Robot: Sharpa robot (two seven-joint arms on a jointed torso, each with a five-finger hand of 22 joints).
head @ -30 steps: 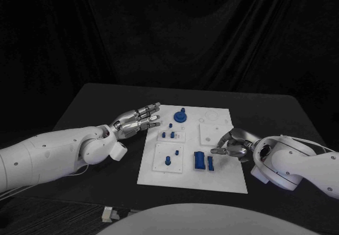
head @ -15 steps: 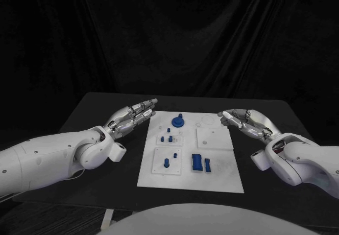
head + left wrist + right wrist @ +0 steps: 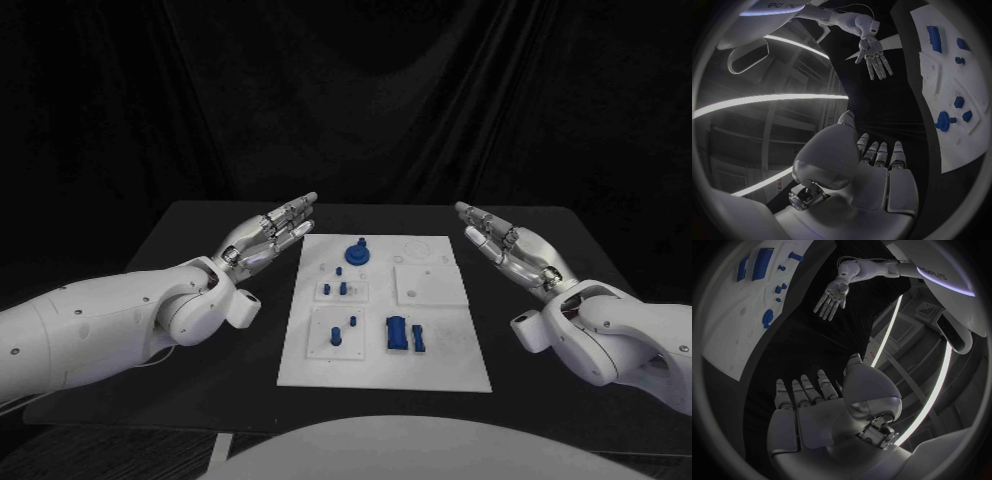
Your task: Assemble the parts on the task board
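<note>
Flanking the white rectangular task board (image 3: 387, 310), left robot hand (image 3: 271, 234) and right robot hand (image 3: 508, 246) hover above the tabletop, fingers outstretched, holding nothing.

White arms (image 3: 116, 320), silver fingers (image 3: 289, 215)

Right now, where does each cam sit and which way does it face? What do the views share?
Head view: on the robot's head, looking down at the task board on the table; left hand and right hand raised open at its sides.
Left wrist view: behind the left hand, facing across to the right hand, board alongside.
Right wrist view: behind the right hand, facing the left hand, board alongside.
Shared: all three show both hands, the board and its blue parts.
</note>
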